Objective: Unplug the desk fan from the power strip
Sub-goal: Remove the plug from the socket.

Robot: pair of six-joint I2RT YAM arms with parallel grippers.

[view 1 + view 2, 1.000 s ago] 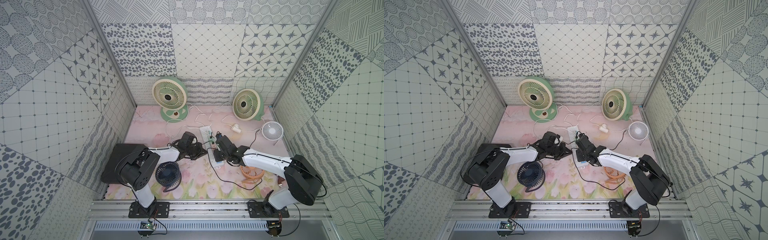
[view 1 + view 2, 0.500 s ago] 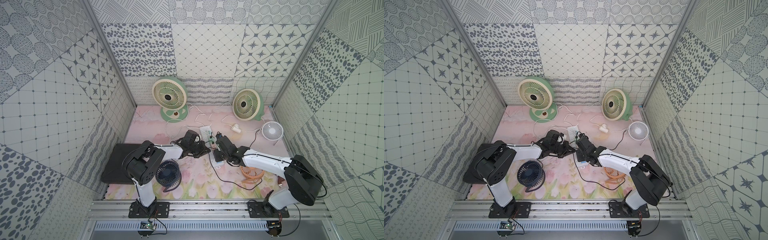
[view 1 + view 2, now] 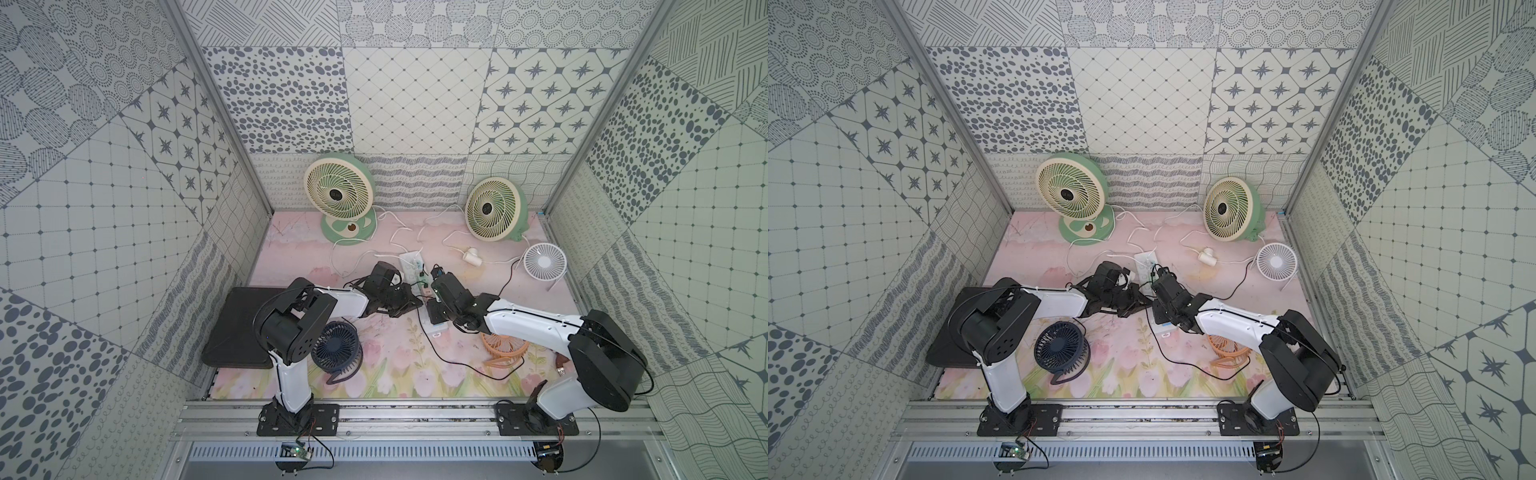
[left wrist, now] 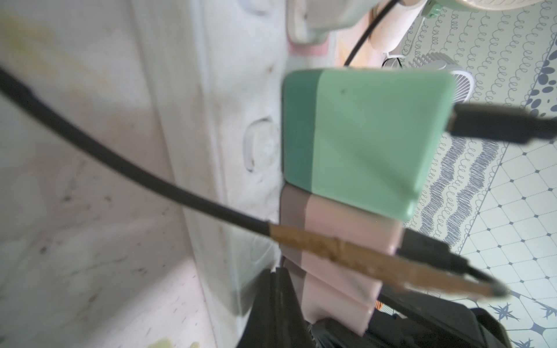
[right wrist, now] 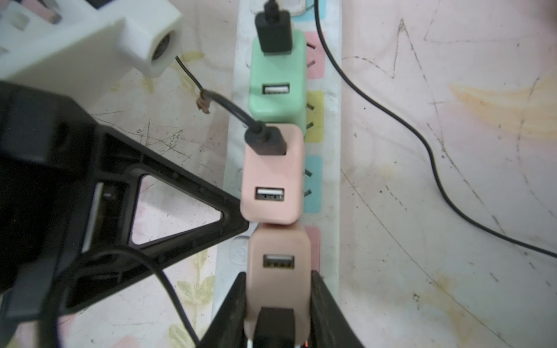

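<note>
One peach adapter, pinched by right claw

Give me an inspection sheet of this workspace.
Surface: scuffed pink floral mat.
Job's things: long white plastic power strip, pastel sockets; mint green USB adapter, pink USB adapter, peach USB adapter in a row on it.
Clutter: two green-and-cream fans, small white fan, navy fan, orange fan, black tray.
Grippers: right gripper jaws shut on peach USB adapter; left gripper shut, tip beside pink USB adapter.
Cables: black cables in mint and pink adapters; white cords behind.
Surroundings: patterned wall panels, metal front rail.
</note>
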